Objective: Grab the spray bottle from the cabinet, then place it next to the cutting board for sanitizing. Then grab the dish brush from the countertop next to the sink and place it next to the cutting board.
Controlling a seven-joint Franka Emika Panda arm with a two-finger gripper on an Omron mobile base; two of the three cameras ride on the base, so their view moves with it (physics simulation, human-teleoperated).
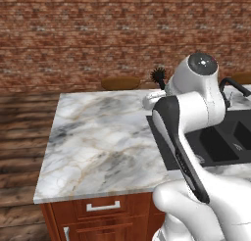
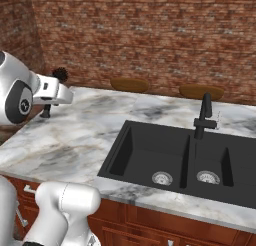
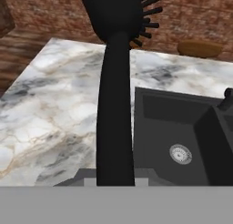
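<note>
A brick wall backs the marble countertop (image 1: 98, 142) I'm working over, with one black sink (image 2: 170, 162) and its one faucet (image 2: 204, 115) to the right. My gripper (image 2: 47, 110) is clenched on the one dish brush (image 3: 116, 82), held above the counter's left part, bristles up. I see no cutting board or spray bottle; two brown rounded shapes lie beyond the far edge, and I'd worry the thin handle could twist or slip during the carry
</note>
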